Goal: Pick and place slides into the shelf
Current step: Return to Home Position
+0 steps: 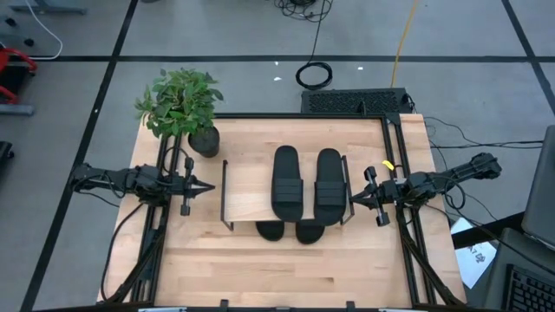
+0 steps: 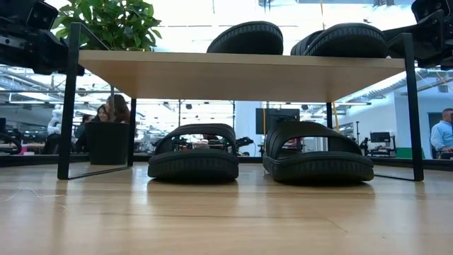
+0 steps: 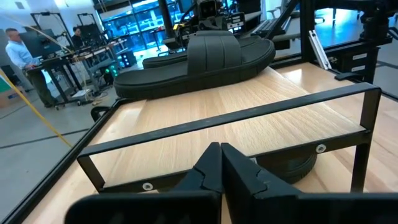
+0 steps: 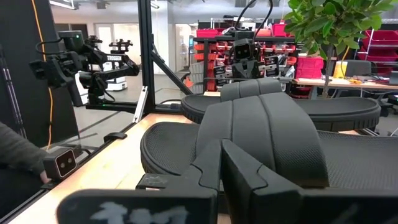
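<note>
A: Where are the slides (image 1: 285, 180)?
B: Two lie side by side on top of the shelf (image 1: 247, 199); the other pair (image 2: 193, 152) sits on the table (image 1: 286, 269) under its board, ends poking out past the board's edge.
A: And the grippers?
B: Left gripper (image 1: 208, 185) is just beside the shelf's left end, fingers pressed together, holding nothing — right gripper (image 1: 353, 199) the same at the right end.

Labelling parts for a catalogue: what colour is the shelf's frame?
Black, thin metal; the shelf frame shows best in the low view.
</note>
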`<move>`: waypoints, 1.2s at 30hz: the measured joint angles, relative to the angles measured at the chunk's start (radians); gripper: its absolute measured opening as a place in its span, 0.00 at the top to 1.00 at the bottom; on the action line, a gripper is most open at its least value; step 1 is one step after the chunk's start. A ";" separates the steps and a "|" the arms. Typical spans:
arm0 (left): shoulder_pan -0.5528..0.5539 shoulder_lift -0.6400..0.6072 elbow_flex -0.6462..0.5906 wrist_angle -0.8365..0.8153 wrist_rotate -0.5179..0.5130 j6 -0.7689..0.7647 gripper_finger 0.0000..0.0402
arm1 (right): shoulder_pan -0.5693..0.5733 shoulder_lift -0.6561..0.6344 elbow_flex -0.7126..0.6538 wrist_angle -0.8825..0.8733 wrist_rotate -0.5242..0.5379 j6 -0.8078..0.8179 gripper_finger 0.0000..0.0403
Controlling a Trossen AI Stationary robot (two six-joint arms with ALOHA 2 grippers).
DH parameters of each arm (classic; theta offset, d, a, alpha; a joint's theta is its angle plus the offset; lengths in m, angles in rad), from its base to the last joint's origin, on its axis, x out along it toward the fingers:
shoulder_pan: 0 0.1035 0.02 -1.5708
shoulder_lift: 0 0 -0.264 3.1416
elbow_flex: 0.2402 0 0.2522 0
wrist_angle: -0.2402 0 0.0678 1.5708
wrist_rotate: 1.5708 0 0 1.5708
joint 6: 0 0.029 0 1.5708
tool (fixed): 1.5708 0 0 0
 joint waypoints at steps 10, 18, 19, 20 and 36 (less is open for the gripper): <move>0.000 0.000 0.000 0.000 -0.001 0.000 0.93 | 0.000 0.000 0.000 0.000 0.000 0.000 0.99; 0.000 0.000 0.000 0.000 -0.001 0.001 0.98 | 0.000 0.000 0.000 0.000 0.000 0.000 0.99; 0.000 0.000 0.000 0.000 -0.001 0.000 0.99 | 0.000 0.000 0.000 0.000 0.000 0.000 0.99; 0.000 0.000 0.000 0.000 -0.001 0.001 0.99 | 0.000 0.000 0.000 0.000 0.000 0.000 0.99; 0.000 0.000 0.000 0.000 -0.001 0.001 0.94 | 0.000 0.000 0.000 0.000 0.000 0.000 0.99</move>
